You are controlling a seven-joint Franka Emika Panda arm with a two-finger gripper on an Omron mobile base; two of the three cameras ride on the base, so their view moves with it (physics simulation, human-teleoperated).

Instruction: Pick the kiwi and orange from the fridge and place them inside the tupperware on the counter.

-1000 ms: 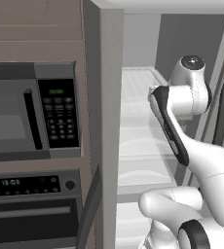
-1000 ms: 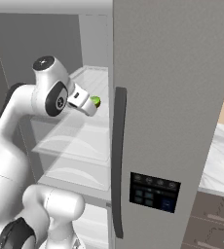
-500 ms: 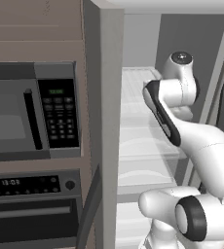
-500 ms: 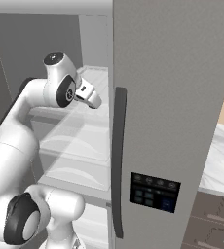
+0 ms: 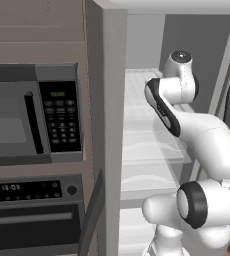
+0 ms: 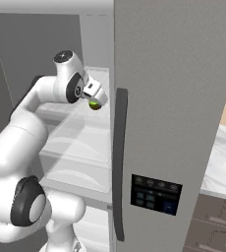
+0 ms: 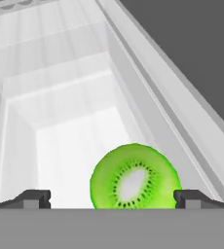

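Since a second ago the arm has swung its upper joints up and further into the fridge (image 6: 183, 88), and the claw (image 6: 96, 100) sits nearer the door edge in the right base view. Left base view: microwave (image 5: 32, 120) and oven (image 5: 32, 200) on the left, open fridge cavity to their right, white arm reaching in over the ribbed shelves (image 5: 147, 145). Right base view: claw just left of the dark door handle (image 6: 119, 162), above an upper shelf, kiwi at its tip; keypad panel (image 6: 154, 193) lower on the door, marble counter (image 6: 223, 157) at far right. Hand view: kiwi (image 7: 135, 177) cut face toward camera, lying between the two dark fingertips (image 7: 33, 198), closer to the right one; claw spread wider than the fruit, actual contact cannot be told.
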